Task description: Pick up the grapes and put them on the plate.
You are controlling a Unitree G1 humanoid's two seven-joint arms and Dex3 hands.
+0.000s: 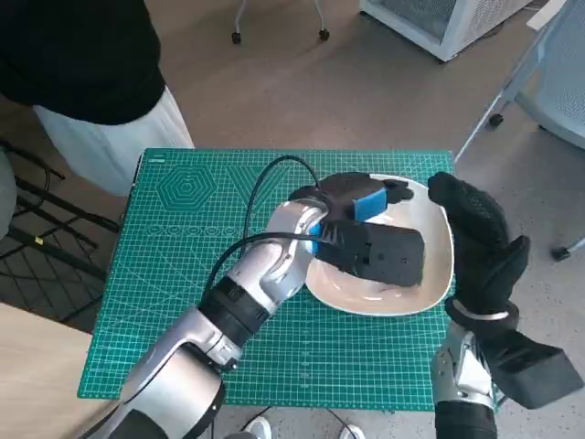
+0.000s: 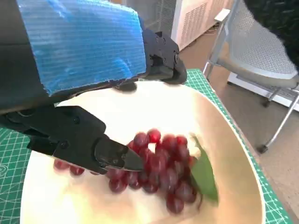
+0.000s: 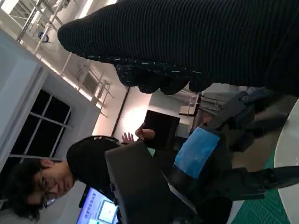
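Note:
A bunch of dark red grapes (image 2: 163,168) with a green leaf (image 2: 203,172) lies in the white plate (image 2: 233,158). My left hand (image 2: 88,46) hovers just over it with fingers apart; one black fingertip (image 2: 124,159) sits at the edge of the bunch, the others (image 2: 161,56) are well clear. In the head view the left hand (image 1: 366,206) and its wrist camera cover the plate (image 1: 439,274) and hide the grapes. My gloved right hand (image 1: 480,233) stands raised at the plate's right rim, fingers extended, holding nothing.
The plate sits on the right part of a green cutting mat (image 1: 183,274). A person (image 1: 91,82) stands at the mat's far left corner, also visible as a person (image 3: 88,163) in the right wrist view. A chair (image 1: 548,82) stands at the right, a white unit (image 1: 439,23) behind.

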